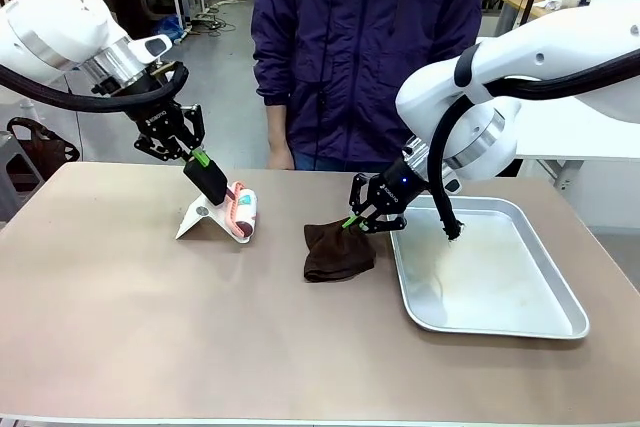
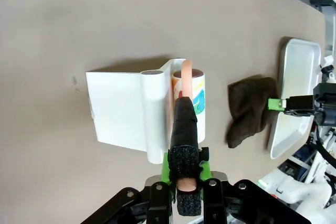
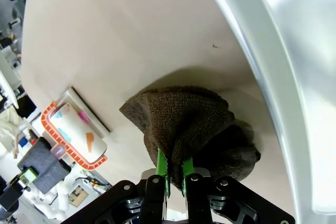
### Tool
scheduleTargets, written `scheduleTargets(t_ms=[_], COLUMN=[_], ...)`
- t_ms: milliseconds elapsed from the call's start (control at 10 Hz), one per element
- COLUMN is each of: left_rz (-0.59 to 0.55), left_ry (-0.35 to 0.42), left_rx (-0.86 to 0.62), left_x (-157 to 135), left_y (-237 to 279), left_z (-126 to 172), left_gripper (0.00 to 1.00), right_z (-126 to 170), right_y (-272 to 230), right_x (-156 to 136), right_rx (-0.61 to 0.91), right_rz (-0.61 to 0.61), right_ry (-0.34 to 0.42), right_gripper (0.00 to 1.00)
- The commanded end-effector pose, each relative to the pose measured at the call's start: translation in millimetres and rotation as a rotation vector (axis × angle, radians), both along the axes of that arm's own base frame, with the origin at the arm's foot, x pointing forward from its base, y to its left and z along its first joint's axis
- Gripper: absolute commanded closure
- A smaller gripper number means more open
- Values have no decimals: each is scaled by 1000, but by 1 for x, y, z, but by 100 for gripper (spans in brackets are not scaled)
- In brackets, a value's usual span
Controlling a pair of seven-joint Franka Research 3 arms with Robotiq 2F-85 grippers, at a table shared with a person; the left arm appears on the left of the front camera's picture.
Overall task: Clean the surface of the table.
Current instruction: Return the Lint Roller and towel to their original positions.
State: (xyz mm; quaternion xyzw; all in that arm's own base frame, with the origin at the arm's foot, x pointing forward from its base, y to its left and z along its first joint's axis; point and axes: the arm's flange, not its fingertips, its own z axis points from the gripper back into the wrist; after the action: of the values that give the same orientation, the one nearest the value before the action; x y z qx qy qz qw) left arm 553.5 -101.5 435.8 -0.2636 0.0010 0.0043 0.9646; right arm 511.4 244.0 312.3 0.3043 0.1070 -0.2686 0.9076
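**Table, one cloth, one roller, one tray**

The table runs the full width of the front view, brownish top, with a big bare stretch nearest the camera. On it I count four things: one dark brown cloth, one metal tray, one lint roller and one white stand.

The tray sits at the robot's right, just beside the cloth. The cloth lies crumpled around the middle of the table, and the right gripper has its green pads pinched together on the cloth's upper edge; the right wrist view shows the fabric bunched between the fingers.

Over on the left side, the roller rests against the white stand, both on the tabletop. The left gripper is clamped on the roller's black handle, fingers tight around it.

At the far edge, one person in a dark purple jacket stands facing the table.
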Motion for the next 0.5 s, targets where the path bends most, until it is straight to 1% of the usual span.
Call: scheduleTargets(t_ms=[0, 400], left_rz=[17, 21], left_ry=[10, 15], left_rx=[34, 46], left_x=[4, 9], left_y=[-6, -7], left_z=[0, -8], left_gripper=[78, 78], right_z=[2, 2], right_y=[2, 2], right_x=[-1, -1], right_rx=[23, 23], right_rz=[-18, -18], right_ry=[11, 11], right_gripper=[88, 88])
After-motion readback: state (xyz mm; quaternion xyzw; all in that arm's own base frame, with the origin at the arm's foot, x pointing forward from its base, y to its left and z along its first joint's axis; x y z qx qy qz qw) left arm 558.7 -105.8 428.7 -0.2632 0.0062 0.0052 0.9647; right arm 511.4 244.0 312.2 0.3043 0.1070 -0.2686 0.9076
